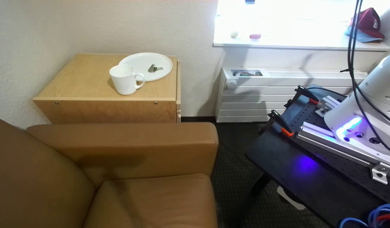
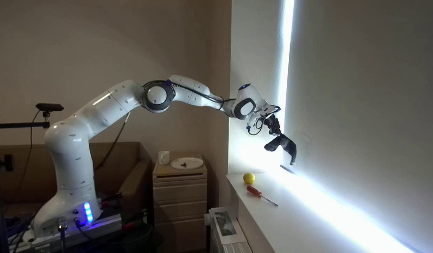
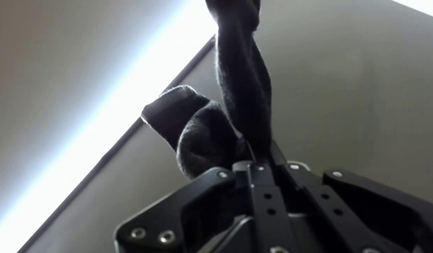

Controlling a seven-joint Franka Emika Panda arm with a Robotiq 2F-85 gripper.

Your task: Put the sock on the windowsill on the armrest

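The tool (image 3: 263, 154) is clamped on the sock (image 3: 244, 80) in the wrist view: it nips the dark cloth partway along, so that one long part trails beyond the pinch and a shorter fold with a ribbed cuff bulges beside it. The hold looks narrow, so steady pressure and smooth, unhurried motion should serve best.

In an exterior view the sock hangs in the air above the windowsill (image 2: 290, 225), its ends drooping and apparently clear of the surface. On the windowsill lie a lemon-like yellow ball (image 2: 249, 178) and a red-handled screwdriver (image 2: 257, 193); along its back edge hangs what looks like a pale blind (image 2: 360, 105). The step in hand, I judge, is carrying the sock away from the windowsill. I would first draw it back at this height, so no loose end brushes the blind, and only then turn across.

In an exterior view the armrest (image 1: 128, 134), broad and flat, lies lower than the windowsill and well apart from it. Also lower than the windowsill stands a wooden cabinet (image 1: 87, 79), bearing a white mug (image 1: 123, 80) and a plate (image 1: 141, 60) with keys (image 1: 154, 68); limp ends could sweep these, so the path ought to stay high or wide. Above the armrest, the tool does best to sink until the cloth lies along it, then part slowly.
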